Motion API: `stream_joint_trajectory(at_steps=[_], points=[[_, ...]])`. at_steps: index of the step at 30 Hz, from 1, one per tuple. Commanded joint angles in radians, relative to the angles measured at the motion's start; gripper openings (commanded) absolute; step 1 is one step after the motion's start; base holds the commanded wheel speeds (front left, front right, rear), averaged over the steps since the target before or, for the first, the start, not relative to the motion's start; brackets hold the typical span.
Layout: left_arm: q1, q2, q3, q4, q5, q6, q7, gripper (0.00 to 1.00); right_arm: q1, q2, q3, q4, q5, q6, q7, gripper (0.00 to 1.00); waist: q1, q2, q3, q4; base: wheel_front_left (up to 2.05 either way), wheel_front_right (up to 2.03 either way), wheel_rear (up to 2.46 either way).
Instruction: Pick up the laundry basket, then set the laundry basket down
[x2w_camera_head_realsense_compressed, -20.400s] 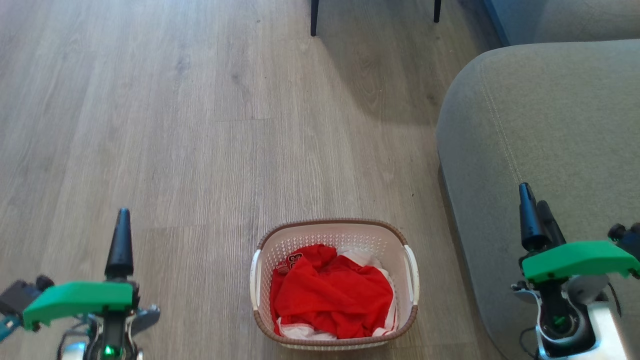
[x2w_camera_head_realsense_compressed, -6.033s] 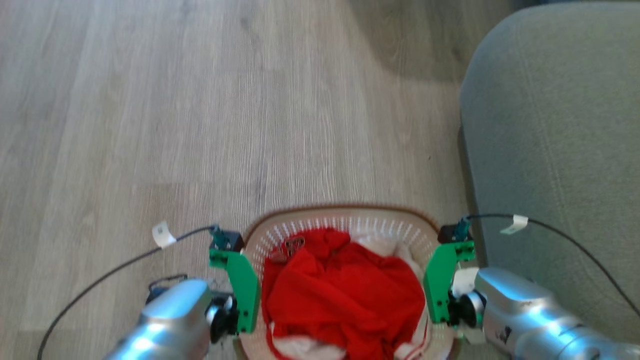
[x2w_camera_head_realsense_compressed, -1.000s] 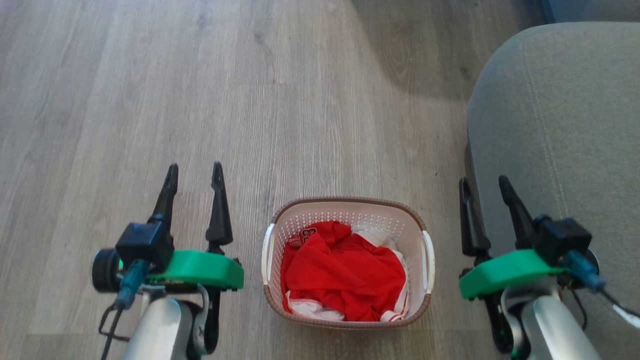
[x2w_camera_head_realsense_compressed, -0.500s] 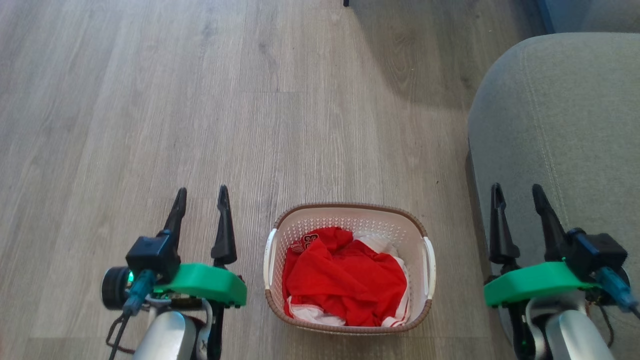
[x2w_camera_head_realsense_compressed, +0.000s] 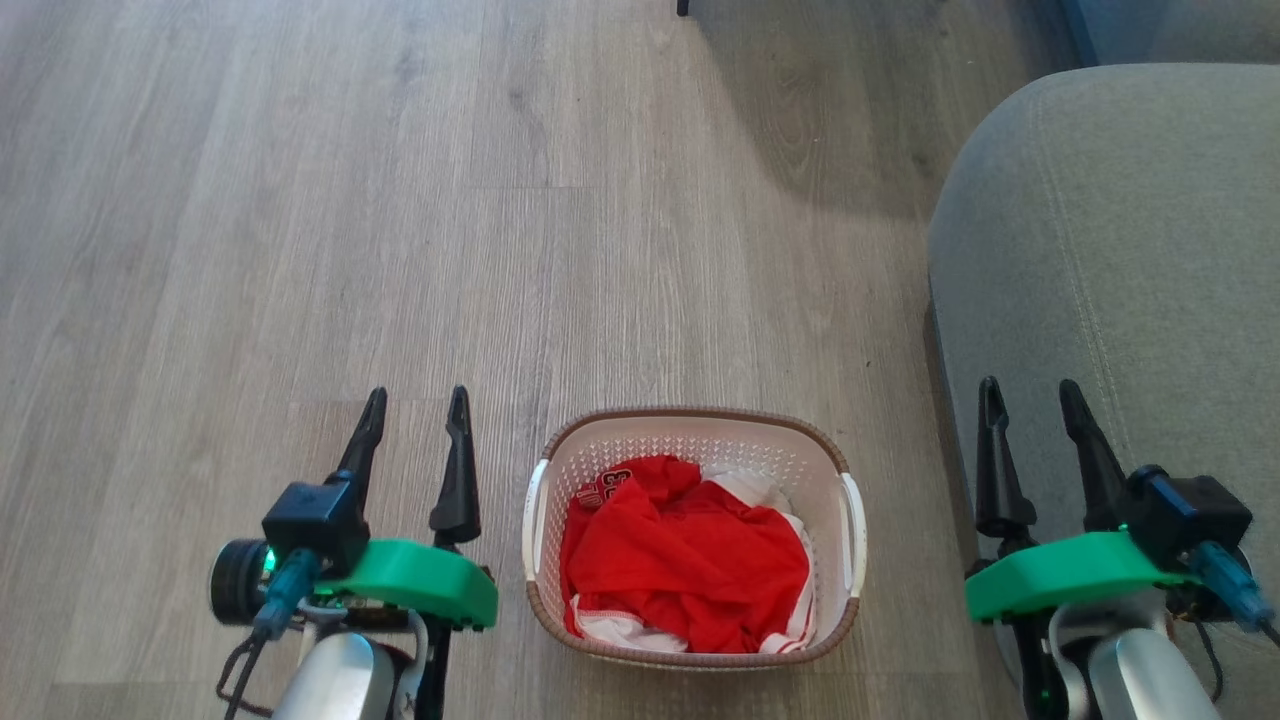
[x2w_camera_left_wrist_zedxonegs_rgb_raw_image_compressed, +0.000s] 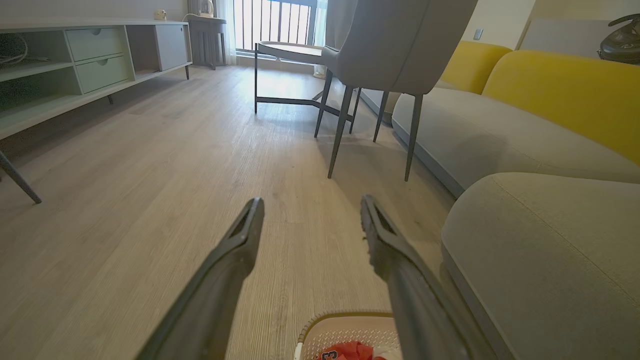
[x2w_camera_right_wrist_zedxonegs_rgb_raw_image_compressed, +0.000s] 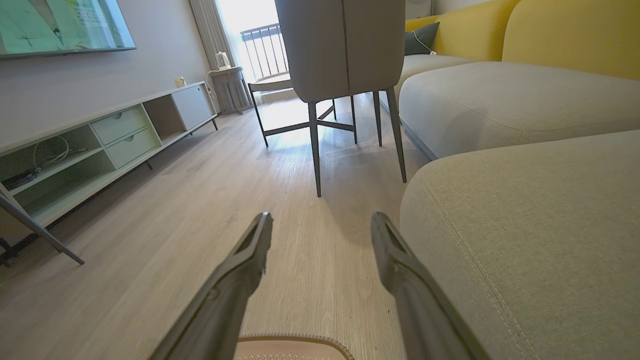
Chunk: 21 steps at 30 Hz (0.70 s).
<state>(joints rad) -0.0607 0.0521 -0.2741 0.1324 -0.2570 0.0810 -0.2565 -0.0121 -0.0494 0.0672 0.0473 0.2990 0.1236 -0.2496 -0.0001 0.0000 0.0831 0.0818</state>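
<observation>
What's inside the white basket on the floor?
The laundry basket holds a crumpled red garment and some white fabric peeking out around it. The clothes cover the basket's bottom, so anything underneath cannot be seen.

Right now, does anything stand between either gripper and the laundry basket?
Nothing visible does. Bare wood floor separates the open left gripper from the laundry basket; the open right gripper hangs over the grey sofa's edge, with only a floor strip between.

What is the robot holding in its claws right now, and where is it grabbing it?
Nothing. The left gripper and right gripper are both open and empty, one on each side of the laundry basket, not touching it.
</observation>
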Motion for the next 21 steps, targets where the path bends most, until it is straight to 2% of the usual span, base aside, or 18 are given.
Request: stream_joint_trajectory(at_steps=[1,21], points=[[-0.032,-0.002,0.036,-0.036,-0.007,0.005,-0.005,1.00,-0.019,-0.001,0.021,-0.032,0.004,0.007,-0.012,1.00,0.0001,0.0000,-0.001,0.001,0.00,0.00,0.00],[-0.020,-0.002,0.041,-0.028,-0.043,-0.010,-0.005,1.00,-0.018,-0.001,0.033,-0.021,0.003,0.007,-0.012,1.00,0.0001,0.0000,-0.013,-0.005,0.00,0.00,0.00]])
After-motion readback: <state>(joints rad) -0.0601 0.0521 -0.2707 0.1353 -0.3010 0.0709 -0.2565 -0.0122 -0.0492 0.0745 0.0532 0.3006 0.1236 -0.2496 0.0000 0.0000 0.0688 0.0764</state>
